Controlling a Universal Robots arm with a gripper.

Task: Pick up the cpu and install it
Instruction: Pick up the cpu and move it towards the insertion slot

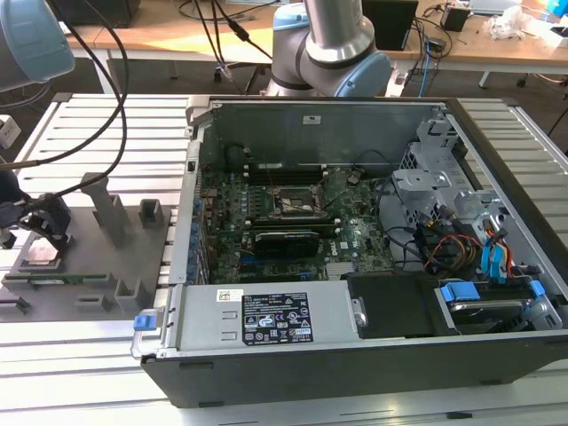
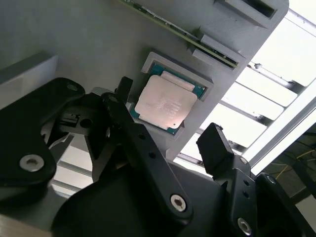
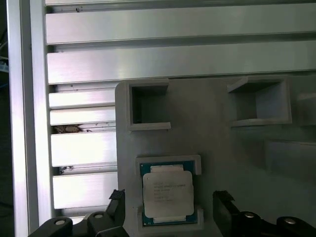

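The gripper [image 3: 170,210] is spread, with nothing held. Its two black fingers [image 3: 224,212] stand well apart with open space between them. The cpu [image 3: 167,193] lies flat, metal lid up, in a shallow walled nest [image 3: 169,160] on the grey fixture plate [image 3: 212,138]. The plate rests on the slatted aluminium table [image 3: 84,148]. Relative to the gripper, the cpu sits straight ahead of the fingertips and inside the gap between them. In both wrist views one finger stands off each of two opposite edges. Neither finger touches the chip, and a margin of nest wall and plate shows on each side. In the first wrist view the cpu appears roughly centred in the gap, with no evident offset toward either finger. The chip is nearly square, and its slightly longer side appears to run parallel to the finger faces, so the closing line crosses its shorter span. Its edges appear square to the fingers, not rotated. The height of the fingertips above the lid cannot be judged. The open computer case [image 1: 204,115], with the motherboard socket [image 1: 297,202], lies well away from the gripper, toward the exterior view's right.
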